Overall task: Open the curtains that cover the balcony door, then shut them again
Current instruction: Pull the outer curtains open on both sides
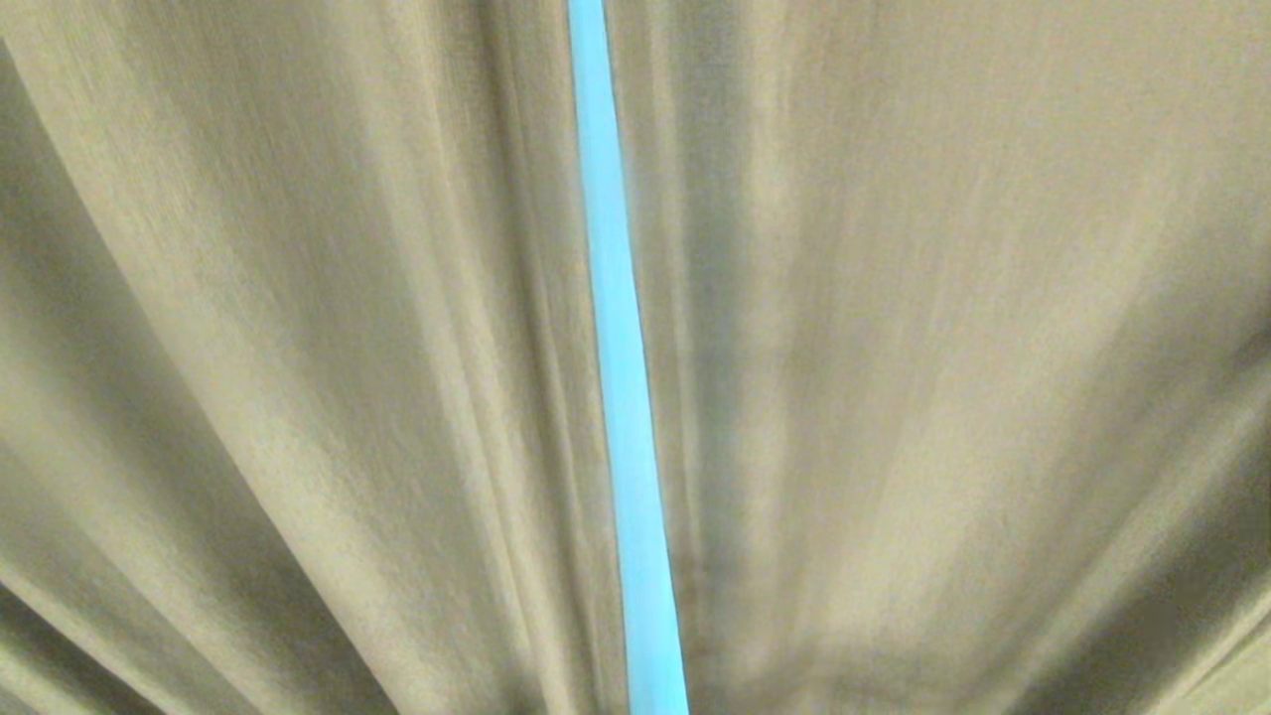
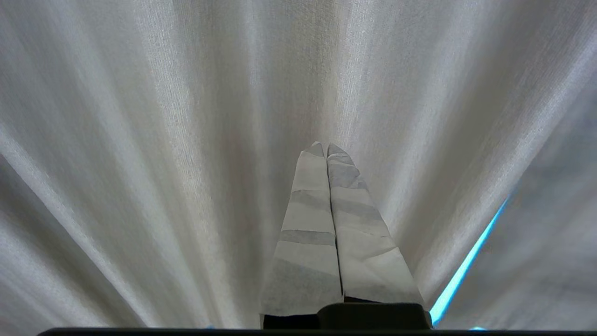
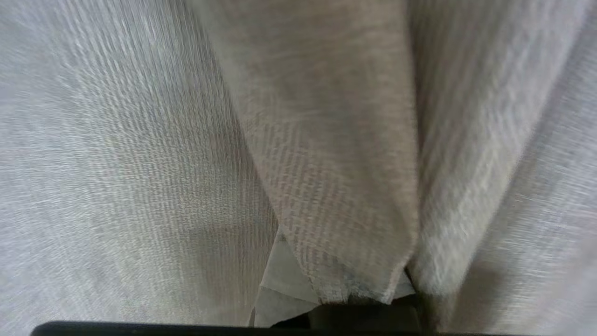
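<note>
Close against the head camera, thick grey-beige woven curtains point(image 1: 298, 348), filling the whole frame in long soft pleats that fanned outward toward the lower corners. Between the two drapes, a narrow vertical gap point(image 1: 621, 397), glowing bright blue and widening slightly toward the bottom. Nothing recognisable as the balcony door through that slit, only flat blue light. No arm or gripper within the head view.

From the left wrist, two tapered fingers point(image 2: 308, 224) wrapped in pale cloth-like tape with faint grey bands, pressed flat together along their whole length with no gap, and holding nothing. Left gripper point(image 2: 326, 150) pointed at the curtain fabric just ahead of its tips, contact impossible to confirm. Cloth there paler, grey-white, with a fine visible weave and broad rounded folds. Off to one side, the same blue sliver of light between two folds.

From the right wrist, a hanging fold of coarser beige weave draped directly over the right gripper point(image 3: 336, 298), covering nearly all of it. Only a wedge of one pale taped finger point(image 3: 284, 280) and a small bit of the other visible beside the fold, above a dark housing edge. Jaws hidden by the cloth, though closed together. Whether any fabric was pinched between them could not be told. Around the fold, lighter, thinner-looking cloth with a ribbed, streaky texture.
</note>
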